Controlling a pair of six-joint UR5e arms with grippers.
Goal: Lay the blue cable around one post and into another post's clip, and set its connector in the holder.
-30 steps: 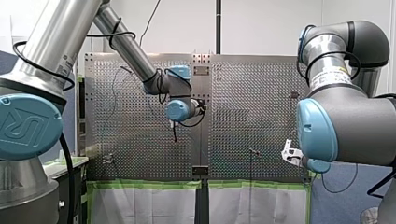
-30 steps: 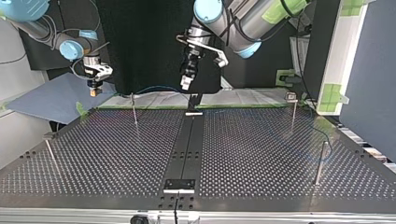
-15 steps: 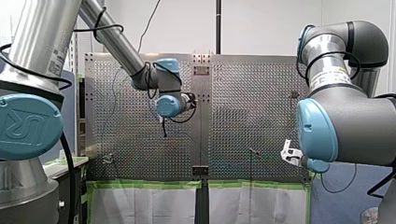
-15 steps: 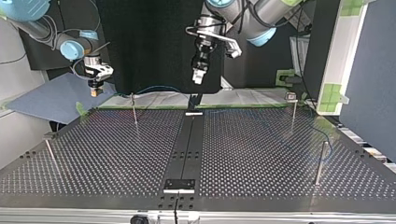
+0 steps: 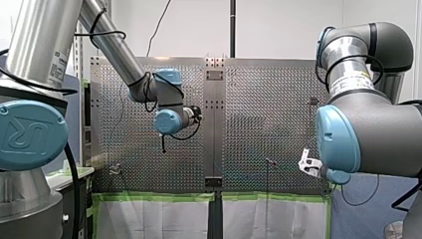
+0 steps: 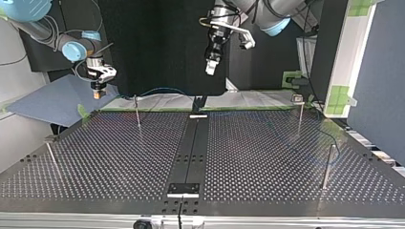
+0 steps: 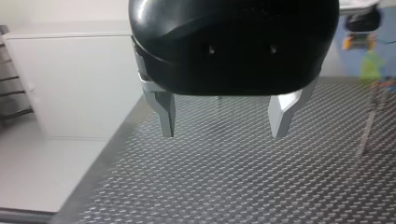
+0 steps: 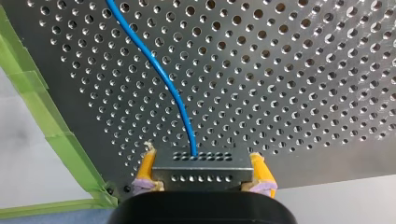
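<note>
My right gripper has its yellow pads shut on a dark grey connector block. The blue cable runs out of the connector over the perforated plate. In the top view this gripper hangs above the table's far left corner, and the cable arcs along the far edge. My left gripper is open, its metal fingers wide apart with nothing between them. It hangs high over the far middle of the table. Thin posts stand on the plate.
A black strip runs down the table's middle, with a small bracket at its far end and a plate at its near end. Another post stands at the top view's left. Green tape lines the table edge.
My left arm has swung toward the front view's left; in the top view its gripper rose and shifted right. My right arm has stayed still, holding the connector.
</note>
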